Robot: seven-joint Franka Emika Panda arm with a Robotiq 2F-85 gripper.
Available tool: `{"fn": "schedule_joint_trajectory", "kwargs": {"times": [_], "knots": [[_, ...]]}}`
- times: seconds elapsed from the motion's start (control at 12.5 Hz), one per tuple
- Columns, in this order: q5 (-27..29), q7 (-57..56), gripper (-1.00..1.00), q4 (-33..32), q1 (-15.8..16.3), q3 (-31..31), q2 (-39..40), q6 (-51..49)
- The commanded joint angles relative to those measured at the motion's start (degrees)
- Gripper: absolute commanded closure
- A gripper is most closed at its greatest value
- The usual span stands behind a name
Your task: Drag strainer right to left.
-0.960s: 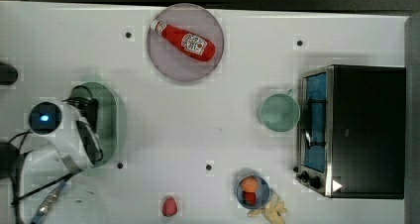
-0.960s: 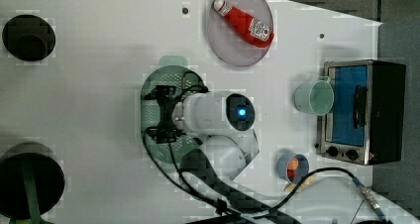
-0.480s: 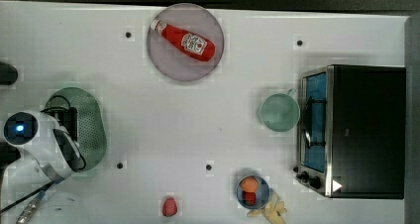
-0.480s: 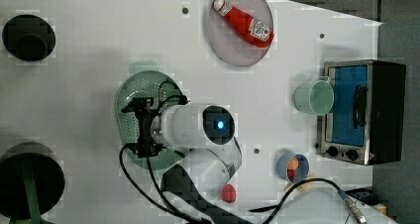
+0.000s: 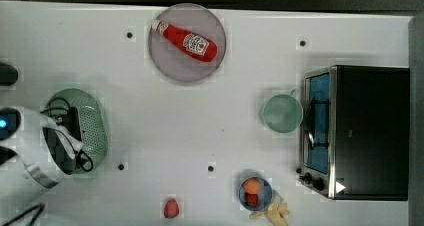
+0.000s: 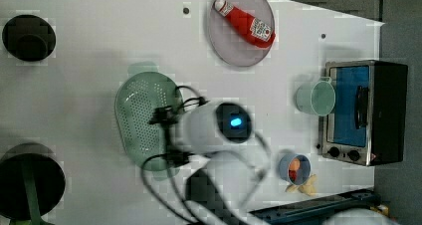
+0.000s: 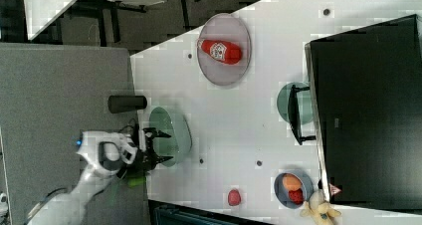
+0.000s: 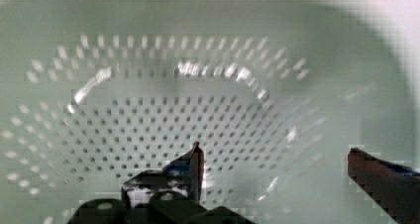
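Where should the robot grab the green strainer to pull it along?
Probably the smooth rim of the strainer, coming from above with one finger inside and one outside. The bowl is too wide to pinch whole. The gripper is open over it.

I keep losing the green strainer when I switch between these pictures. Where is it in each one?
Top view: the strainer is at the far left, partly under the arm.
Left view: left of centre.
Right view: left of centre, near the table's edge.
Wrist view: its dotted bottom lies close below the camera.
Shared landmark: the grey plate with the ketchup bottle.
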Motion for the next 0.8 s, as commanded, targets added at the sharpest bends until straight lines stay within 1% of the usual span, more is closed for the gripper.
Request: {"fn": "schedule_joint_trajectory", "kwargs": {"times": [0.08, 0.24, 0.4, 0.56, 0.8], "knots": [[-0.57, -14.99, -1.0, 2.2, -4.68, -8.51, -14.53, -6.61], [-2.63, -26.84, -1.0, 2.22, -5.27, -15.44, -21.8, -13.99], [-4.49, -39.37, -1.0, 2.22, -5.9, -22.04, -28.46, -19.35], [-7.72, -52.0, -1.0, 2.21, -6.65, -28.34, -34.01, -25.26], [-13.24, -67.23, -1.0, 2.1, -7.23, -35.6, -39.56, -28.68]]}}
